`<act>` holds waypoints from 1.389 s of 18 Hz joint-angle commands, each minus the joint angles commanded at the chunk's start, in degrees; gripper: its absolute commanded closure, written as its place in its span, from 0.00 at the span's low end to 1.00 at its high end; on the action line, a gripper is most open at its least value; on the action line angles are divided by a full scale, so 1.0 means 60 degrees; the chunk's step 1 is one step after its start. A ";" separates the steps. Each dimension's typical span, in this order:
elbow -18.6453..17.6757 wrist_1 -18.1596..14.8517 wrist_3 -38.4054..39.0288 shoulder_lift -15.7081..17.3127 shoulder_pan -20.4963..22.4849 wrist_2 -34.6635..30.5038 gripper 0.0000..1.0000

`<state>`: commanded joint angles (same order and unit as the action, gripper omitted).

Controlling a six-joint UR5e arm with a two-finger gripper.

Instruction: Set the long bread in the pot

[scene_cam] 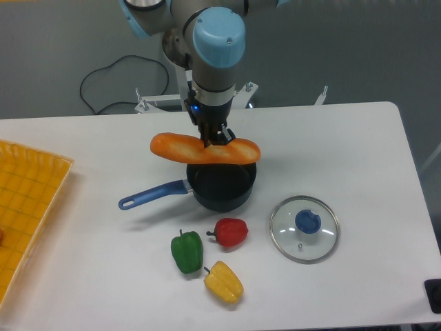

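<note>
From the fixed camera you see the gripper (214,140) pointing straight down, its jaws closed on the bread (204,149) near the loaf's middle. The bread hangs level in the air, lengthwise left to right, its right end a touch lower than its left. It sits over the far rim of the pot (222,185), and you can see the pot's dark inside open below and in front of it; the loaf is longer than the pot is wide, so both ends reach past the rim, the left end further. Whether the bread touches the rim you cannot tell from this angle. The pot stands upright on the white desk (358,145), its blue handle (153,194) pointing left and slightly toward you. To the pot's right, near but apart, the glass lid (304,229) lies flat with its blue knob up. In front of the pot you have three peppers: the red pepper (230,232) closest to it, the green pepper (187,251) to its left, and the yellow pepper (224,281) nearest you, just beside the green one. A yellow tray (27,200) sits at the desk's left edge, well apart from the rest.
</note>
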<state>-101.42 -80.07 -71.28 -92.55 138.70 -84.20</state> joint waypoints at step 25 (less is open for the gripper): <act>-0.0264 0.0733 0.0894 -0.1333 -0.0968 -0.0482 0.22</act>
<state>-103.01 -75.67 -65.92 -100.55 132.89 -87.09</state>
